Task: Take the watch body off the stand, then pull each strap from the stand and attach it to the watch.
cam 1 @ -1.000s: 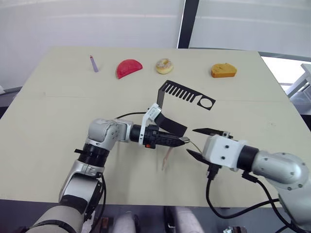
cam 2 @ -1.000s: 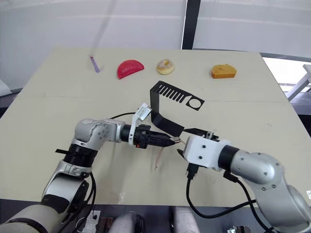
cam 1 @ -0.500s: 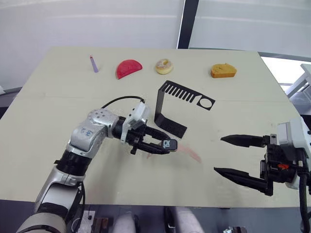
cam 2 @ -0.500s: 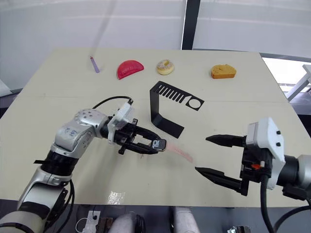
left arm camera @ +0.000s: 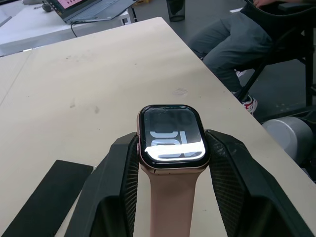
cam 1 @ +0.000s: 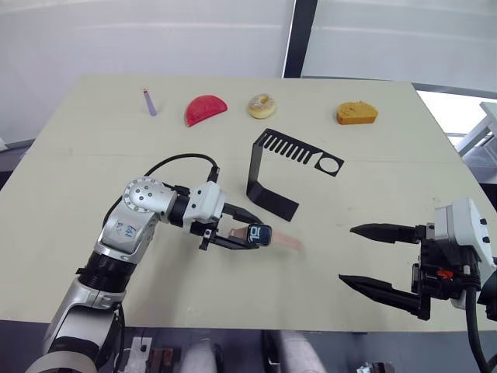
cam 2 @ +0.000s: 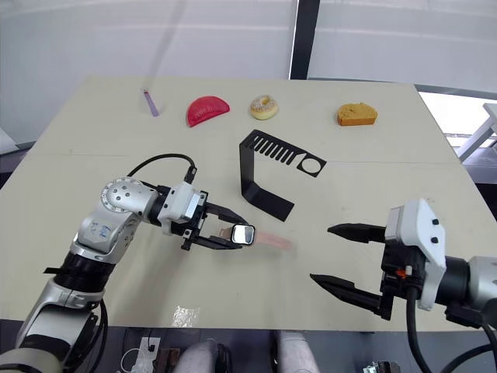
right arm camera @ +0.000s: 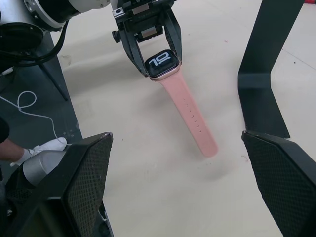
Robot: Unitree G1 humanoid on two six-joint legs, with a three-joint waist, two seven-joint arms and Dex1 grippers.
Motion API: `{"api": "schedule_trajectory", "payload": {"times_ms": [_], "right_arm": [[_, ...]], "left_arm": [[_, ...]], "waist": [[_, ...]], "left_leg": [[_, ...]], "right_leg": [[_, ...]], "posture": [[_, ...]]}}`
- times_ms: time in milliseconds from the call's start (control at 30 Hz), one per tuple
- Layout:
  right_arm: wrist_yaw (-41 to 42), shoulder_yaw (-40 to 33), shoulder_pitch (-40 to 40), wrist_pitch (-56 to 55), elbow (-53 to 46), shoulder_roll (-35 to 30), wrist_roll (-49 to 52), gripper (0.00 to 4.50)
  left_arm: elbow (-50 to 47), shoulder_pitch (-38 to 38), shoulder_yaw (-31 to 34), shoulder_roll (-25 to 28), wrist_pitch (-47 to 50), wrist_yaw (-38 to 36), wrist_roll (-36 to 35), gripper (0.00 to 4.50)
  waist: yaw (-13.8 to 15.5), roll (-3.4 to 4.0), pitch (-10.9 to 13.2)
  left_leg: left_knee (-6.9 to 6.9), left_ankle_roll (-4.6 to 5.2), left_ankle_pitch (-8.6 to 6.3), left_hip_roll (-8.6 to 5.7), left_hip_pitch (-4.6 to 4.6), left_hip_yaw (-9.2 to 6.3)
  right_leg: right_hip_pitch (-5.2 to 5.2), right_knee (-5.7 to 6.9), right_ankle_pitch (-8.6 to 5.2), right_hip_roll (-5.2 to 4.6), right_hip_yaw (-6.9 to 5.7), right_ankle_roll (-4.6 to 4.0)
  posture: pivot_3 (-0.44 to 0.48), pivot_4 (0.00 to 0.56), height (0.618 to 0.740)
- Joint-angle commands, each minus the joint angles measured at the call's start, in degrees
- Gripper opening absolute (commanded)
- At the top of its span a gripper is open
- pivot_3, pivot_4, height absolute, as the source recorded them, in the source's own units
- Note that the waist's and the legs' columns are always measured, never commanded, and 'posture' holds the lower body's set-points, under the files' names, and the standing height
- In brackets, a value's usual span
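On the beige table (cam 1: 70,179), left gripper (cam 1: 250,234) clamps the watch body (cam 1: 259,233), holed strap (right arm camera: 190,116) trailing toward three o'clock; right gripper (cam 1: 371,259) gapes empty. Keep the case level.

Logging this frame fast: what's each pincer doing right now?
Left pincer: shut on the watch body, both pink straps attached.
Right pincer: open, holding nothing.

Table (cam 1: 78,186): pale beige top, faint seam running across its far part.
Back wall (cam 1: 140,35): white panels, split by a dark vertical post (cam 1: 300,37).
Floor (left arm camera: 276,94): dark grey, beyond the table edge.
Seating: black chair (left arm camera: 296,34), person (left arm camera: 237,44) seated.
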Motion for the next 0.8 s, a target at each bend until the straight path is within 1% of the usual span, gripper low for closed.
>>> {"api": "schedule_trajectory", "payload": {"times_ms": [33, 100, 200, 300, 367, 467, 600, 667, 733, 800], "right_arm": [[-1.04, 0.36, 0.56, -2.54, -0.78, -0.82, -0.91, 4.43], [-0.39, 1.79, 1.39, -3.71, -0.93, -1.12, -2.72, 4.43], [1.21, 4.29, 2.30, -6.02, -0.82, -1.93, -6.17, 4.43], [2.13, 7.45, 1.80, -8.31, 0.30, -2.54, -8.71, 4.43], [2.91, 10.54, 1.63, -10.27, 1.23, -3.02, -11.68, 4.43], [3.93, 13.08, 2.21, -12.44, 2.32, -3.07, -14.66, 4.43], [5.32, 14.24, 3.82, -14.81, 3.43, -2.74, -17.64, 4.43], [6.32, 14.37, 5.15, -15.96, 3.82, -2.73, -19.28, 4.43], [7.36, 13.89, 6.23, -16.85, 4.38, -2.75, -20.21, 4.50], [8.74, 12.42, 7.32, -17.41, 4.95, -3.08, -20.64, 4.50]], "left_arm": [[-4.35, 0.93, -1.10, 1.79, 5.45, 0.13, -1.19, 1.59], [-6.58, 2.45, -3.06, 2.32, 7.58, 1.60, 0.57, 1.59], [-8.39, 4.24, -6.43, 2.96, 7.52, 2.76, 4.41, 1.59], [-7.28, 5.09, -10.34, 3.01, 7.07, 4.70, 9.51, 1.59], [-5.14, 5.86, -12.26, 2.04, 5.86, 7.53, 13.06, 1.59], [-3.75, 7.00, -13.33, 0.89, 3.66, 10.03, 15.83, 1.59], [-4.21, 8.09, -13.76, -0.06, 5.16, 12.29, 17.46, 1.59], [-5.10, 9.07, -13.41, -0.23, 7.01, 12.73, 16.96, 1.59], [-6.44, 9.62, -12.00, 0.34, 9.20, 12.23, 15.16, 2.64], [-8.63, 9.83, -8.75, 2.71, 11.61, 9.48, 11.18, 3.46]], "waist": [[0.04, 0.00, 0.00], [0.06, 0.00, 0.00], [0.11, 0.00, 0.00], [0.08, -0.01, 0.00], [0.05, 0.00, 0.00], [0.08, 0.00, 0.00], [0.22, -0.01, 0.00], [0.25, -0.01, -0.01], [0.24, -0.02, -0.01], [0.22, -0.02, -0.01]], "left_leg": [[0.00, 0.00, 0.00, 0.00, 0.00, 0.00], [0.00, 0.00, 0.00, 0.00, 0.00, 0.00], [0.00, 0.00, 0.00, -0.01, -0.01, 0.00], [0.01, 0.00, 0.00, -0.01, -0.01, 0.00], [0.00, 0.01, 0.00, -0.01, 0.00, 0.01], [0.00, 0.02, -0.01, 0.00, 0.02, 0.02], [0.01, 0.06, -0.03, -0.01, 0.01, 0.01], [0.01, 0.07, -0.04, -0.01, 0.01, 0.02], [0.01, 0.08, -0.04, -0.01, 0.01, 0.01], [0.01, 0.08, -0.04, -0.01, 0.01, 0.01]], "right_leg": [[0.00, 0.00, 0.00, 0.00, 0.00, 0.00], [0.00, -0.01, 0.00, -0.01, 0.01, 0.00], [0.00, -0.02, 0.00, -0.02, 0.01, 0.01], [0.01, -0.03, 0.00, -0.01, 0.01, 0.00], [0.01, -0.03, -0.01, 0.00, 0.02, 0.00], [0.02, -0.04, -0.01, 0.01, 0.02, 0.00], [0.02, -0.05, -0.01, -0.02, 0.03, 0.00], [0.03, -0.06, -0.01, -0.03, 0.02, 0.00], [0.03, -0.05, -0.01, -0.03, 0.02, 0.01], [0.03, -0.05, -0.01, -0.03, 0.01, 0.01]], "posture": [[0.000, 0.150, 0.737], [0.000, 0.150, 0.737], [0.000, 0.150, 0.737], [0.000, 0.150, 0.737], [0.000, 0.150, 0.737], [0.000, 0.150, 0.737], [0.000, 0.150, 0.737], [0.000, 0.150, 0.737], [0.000, 0.150, 0.737], [0.000, 0.150, 0.737]]}}
